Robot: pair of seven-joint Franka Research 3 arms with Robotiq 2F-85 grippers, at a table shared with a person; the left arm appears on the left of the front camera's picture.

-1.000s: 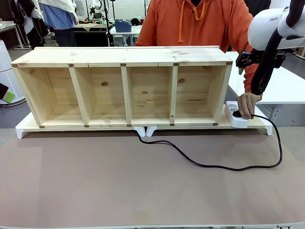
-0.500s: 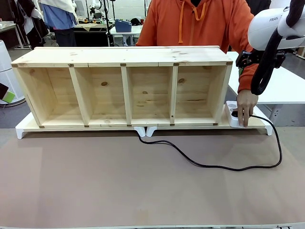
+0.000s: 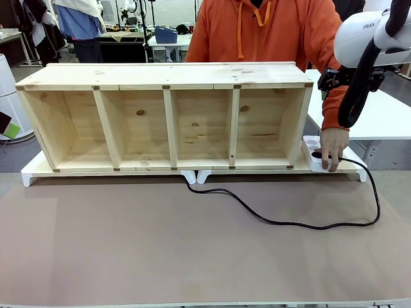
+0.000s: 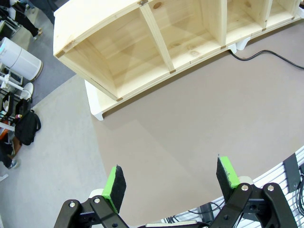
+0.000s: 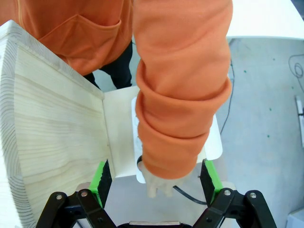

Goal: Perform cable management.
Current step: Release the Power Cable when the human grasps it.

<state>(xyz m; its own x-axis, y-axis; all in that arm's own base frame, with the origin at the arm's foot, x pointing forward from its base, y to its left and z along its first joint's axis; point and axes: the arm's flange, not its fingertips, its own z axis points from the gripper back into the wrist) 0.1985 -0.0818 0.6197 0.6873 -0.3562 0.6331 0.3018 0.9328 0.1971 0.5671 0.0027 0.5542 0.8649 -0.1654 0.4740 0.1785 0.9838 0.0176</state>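
The cable (image 3: 282, 223) is a thin black cord. It comes out from under the wooden shelf (image 3: 164, 77), curves across the brown mat and loops back up to the white power strip (image 3: 309, 151) at the shelf's right end. A person's hand (image 3: 334, 147) rests on the cable's plug at the strip. My right gripper (image 5: 156, 172) hangs open above that hand and orange sleeve (image 5: 183, 109), with a short bit of the cable (image 5: 187, 194) showing below. My left gripper (image 4: 171, 176) is open high over the mat, holding nothing, and the cable (image 4: 268, 54) lies far off.
The shelf has several open compartments and stands on a low white platform (image 3: 29, 174). The brown mat (image 3: 128, 244) covers the table in front. A white table (image 3: 385, 115) stands at the right, and my right arm (image 3: 363, 45) hangs above it.
The person's hand has slid a little lower and forward over the plug at the power strip. Neither gripper has moved and the cable lies as before.
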